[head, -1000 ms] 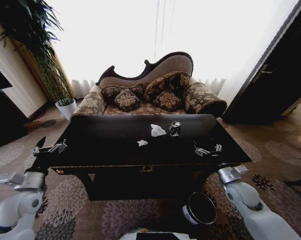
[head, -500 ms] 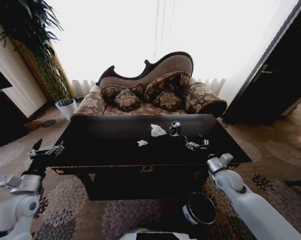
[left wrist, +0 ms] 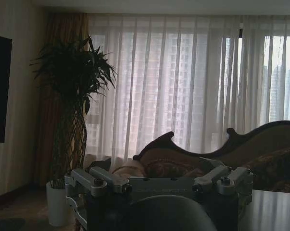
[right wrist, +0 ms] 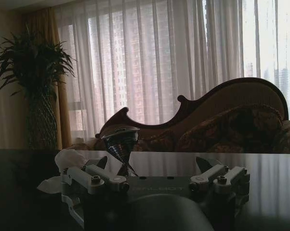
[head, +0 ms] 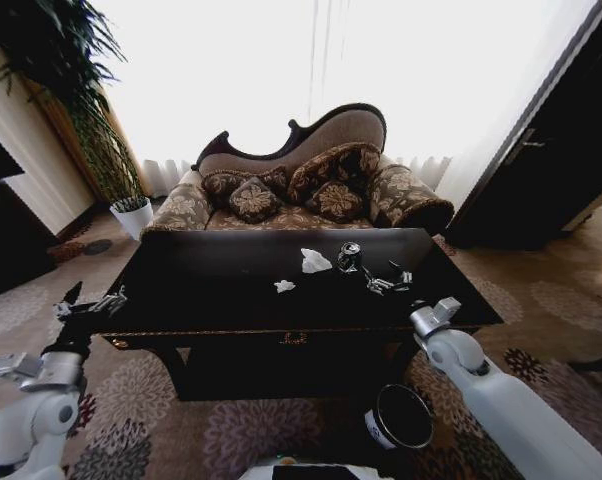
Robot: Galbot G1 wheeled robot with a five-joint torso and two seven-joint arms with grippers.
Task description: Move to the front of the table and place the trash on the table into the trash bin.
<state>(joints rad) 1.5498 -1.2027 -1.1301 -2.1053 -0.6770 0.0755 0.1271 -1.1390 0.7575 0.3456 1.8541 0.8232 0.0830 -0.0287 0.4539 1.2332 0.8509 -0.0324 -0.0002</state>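
Note:
The black glossy table (head: 231, 310) stands in front of me. Trash lies on its far middle: a dark can (head: 350, 257), a large white paper wad (head: 316, 261) and a smaller wad (head: 285, 286). My right gripper (head: 383, 281) hovers open over the table, just right of the can and short of it. In the right wrist view the can (right wrist: 120, 144) and a wad (right wrist: 68, 160) lie beyond the open right gripper (right wrist: 152, 167). My left gripper (head: 87, 302) is open off the table's left front corner, and appears again, left gripper (left wrist: 157, 169), in its own wrist view. The round black trash bin (head: 402, 417) stands on the carpet below the table's right front.
A patterned sofa (head: 301, 190) sits behind the table. A tall plant in a white pot (head: 133, 213) stands at the back left. A dark door (head: 551, 150) fills the right side. Patterned carpet (head: 551, 300) lies open on both sides of the table.
My right gripper has moved forward and left over the table, nearing the can. The left arm has drawn back slightly at the left corner.

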